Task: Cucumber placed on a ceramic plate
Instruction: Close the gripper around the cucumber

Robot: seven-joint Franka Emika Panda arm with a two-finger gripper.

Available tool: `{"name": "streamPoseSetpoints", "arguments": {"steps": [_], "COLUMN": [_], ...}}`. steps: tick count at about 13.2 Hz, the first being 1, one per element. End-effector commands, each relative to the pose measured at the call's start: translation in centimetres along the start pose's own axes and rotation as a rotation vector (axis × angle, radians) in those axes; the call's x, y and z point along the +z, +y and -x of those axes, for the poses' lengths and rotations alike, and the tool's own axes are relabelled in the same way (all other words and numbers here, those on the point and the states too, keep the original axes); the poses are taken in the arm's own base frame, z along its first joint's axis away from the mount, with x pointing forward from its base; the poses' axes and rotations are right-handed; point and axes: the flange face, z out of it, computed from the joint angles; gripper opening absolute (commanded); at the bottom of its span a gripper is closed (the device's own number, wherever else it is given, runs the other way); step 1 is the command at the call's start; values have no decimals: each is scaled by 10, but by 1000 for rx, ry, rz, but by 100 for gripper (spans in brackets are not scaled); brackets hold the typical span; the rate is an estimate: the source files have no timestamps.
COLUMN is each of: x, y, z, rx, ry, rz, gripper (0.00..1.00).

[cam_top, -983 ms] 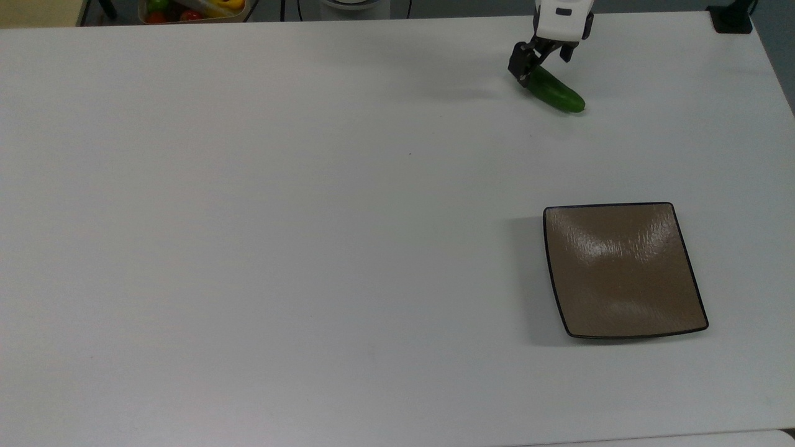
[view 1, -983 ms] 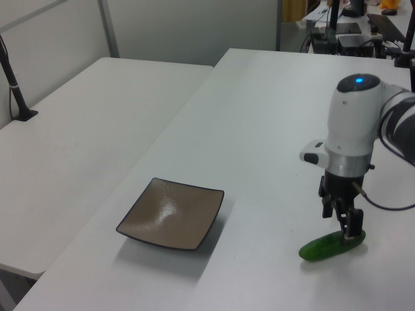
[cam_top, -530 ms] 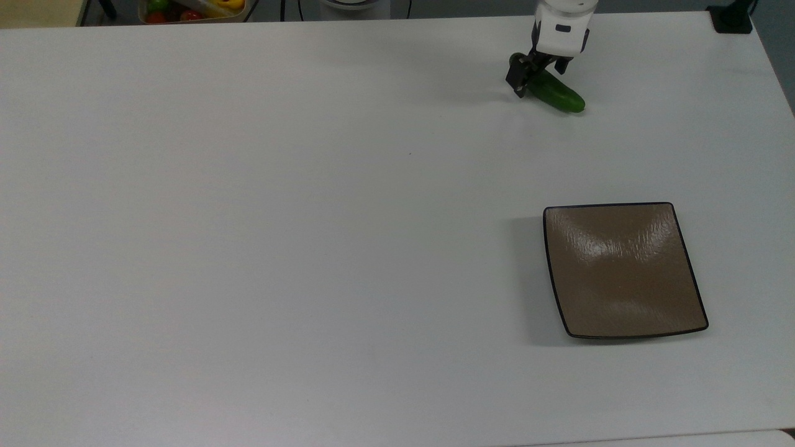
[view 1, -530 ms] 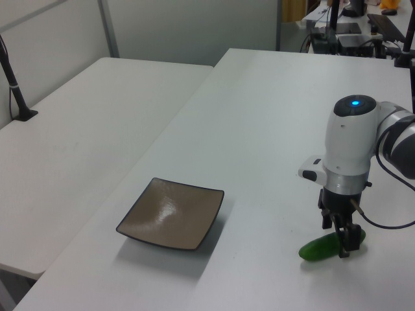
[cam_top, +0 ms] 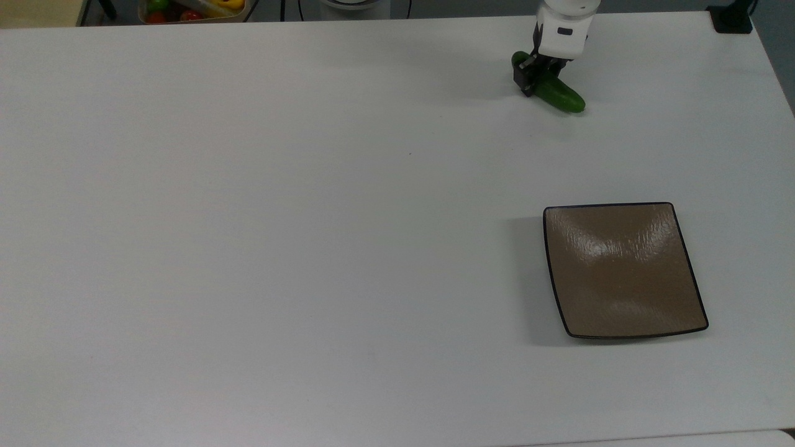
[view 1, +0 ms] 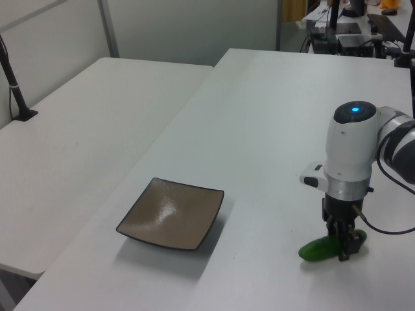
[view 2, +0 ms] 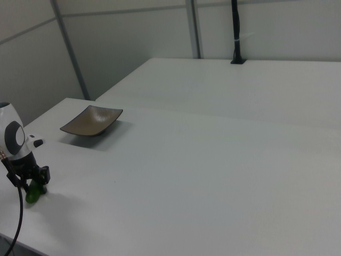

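The dark green cucumber (cam_top: 564, 98) lies on the white table near the top view's far edge, right of centre. My gripper (cam_top: 539, 77) points straight down over its upper-left part, and its black fingers press against both of its sides. In the left view the cucumber (view 1: 314, 250) rests on the table under the gripper (view 1: 342, 246). The right view has the cucumber (view 2: 33, 194) and gripper (view 2: 32, 180) at the lower left. The square brown ceramic plate (cam_top: 621, 270) lies bare, well towards the top view's bottom from the cucumber; it also shows as the plate (view 1: 172, 214) and the plate (view 2: 91, 120).
A bin of coloured vegetables (cam_top: 192, 9) stands beyond the table's far edge at the top view's upper left. A black clamp (cam_top: 731, 18) sits at the far right corner. A second white table (view 1: 71, 136) adjoins on the left view's left. A black cable (view 1: 389, 228) trails from the wrist.
The gripper has come down around the cucumber and its fingers have drawn together onto it. The cucumber and the plate have stayed where they were.
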Motion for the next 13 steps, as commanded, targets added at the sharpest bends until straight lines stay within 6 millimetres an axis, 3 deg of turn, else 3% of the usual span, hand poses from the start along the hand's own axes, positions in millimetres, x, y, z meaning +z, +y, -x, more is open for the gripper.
{"name": "streamPoseSetpoints", "arguments": {"steps": [1,2,3,7,13], "x": [0,0,0,-10,-54], "y": [-4,-4,-4,-1,10], "z": [-2,-2,-2,-3,-10], "rx": [10,13,13,18,104], "ry": [27,26,27,37,43], "rz": [8,8,8,17,47], "gripper": [23,7,0,0,0]}}
